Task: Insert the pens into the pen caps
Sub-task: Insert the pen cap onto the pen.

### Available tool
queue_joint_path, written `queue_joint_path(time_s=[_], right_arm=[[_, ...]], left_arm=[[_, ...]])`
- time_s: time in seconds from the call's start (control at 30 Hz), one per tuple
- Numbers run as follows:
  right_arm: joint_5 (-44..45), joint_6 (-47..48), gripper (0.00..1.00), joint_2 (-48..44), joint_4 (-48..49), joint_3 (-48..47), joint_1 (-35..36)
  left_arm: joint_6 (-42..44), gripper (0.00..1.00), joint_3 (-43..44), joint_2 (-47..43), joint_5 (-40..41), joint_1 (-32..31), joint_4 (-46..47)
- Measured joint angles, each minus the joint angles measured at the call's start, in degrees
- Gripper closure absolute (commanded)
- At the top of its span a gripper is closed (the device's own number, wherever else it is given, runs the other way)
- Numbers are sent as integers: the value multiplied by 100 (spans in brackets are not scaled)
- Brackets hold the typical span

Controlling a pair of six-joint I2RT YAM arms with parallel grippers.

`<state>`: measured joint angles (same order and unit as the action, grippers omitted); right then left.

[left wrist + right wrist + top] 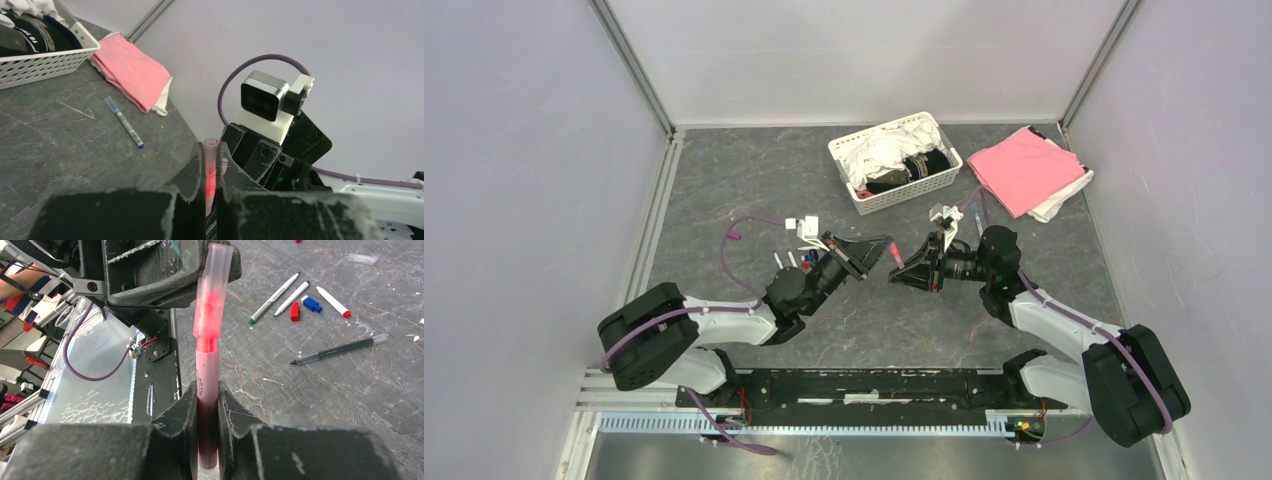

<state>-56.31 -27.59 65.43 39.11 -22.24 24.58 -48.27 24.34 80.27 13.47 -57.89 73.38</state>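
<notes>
Pen (206, 371) gripped by right end effector (206, 391) noses into cap (214, 295) gripped by left end effector (210, 156) mid-table.

Pink pen (206, 365) front and centre, pale barrel deepening to dark red low down, orange collar at its tip, and the frosted pink cap (214, 285) glows red inside. Right hand (207, 396) black, left hand (210, 156) black too. Worktop (310, 410) is dark grey, marbled with pale veins. On it: green-tipped pen (274, 298), blue-tipped pen (292, 297) and red-tipped pen (332, 301), all white-barrelled; red cap (295, 311), blue cap (312, 303), a smoky dark pen (332, 351). White lattice basket (906, 190), bright pink cloth (1022, 168).
</notes>
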Motion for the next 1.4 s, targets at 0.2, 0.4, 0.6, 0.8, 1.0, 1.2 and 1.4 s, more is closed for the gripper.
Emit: queue_joint_path(time_s=[0.2,0.4,0.6,0.8,1.0,1.2,1.4], right_arm=[[-44,-9,100,-4,-122,0,-37],[-186,-284,100,-39,116,155,-144],[-286,-363,100,-87,225,214,-186],[-295,-153,100,-101,234,212,-221],[-254,-15,100,-170,293,208,-221],[-310,90,100,-175,330,203,-221],[-667,291,100,-197,376,188,-219]], left_arm=[[474,98,273,-201,289,-256,-785],[544,98,212,-223,468,-420,-767],[544,85,240,-221,407,-455,-789],[538,58,363,-245,319,-468,-1080],[527,37,365,-535,146,-649,-1773],[612,15,341,-1202,142,-654,-2170],[1056,1,345,-1912,-133,-529,-2916]])
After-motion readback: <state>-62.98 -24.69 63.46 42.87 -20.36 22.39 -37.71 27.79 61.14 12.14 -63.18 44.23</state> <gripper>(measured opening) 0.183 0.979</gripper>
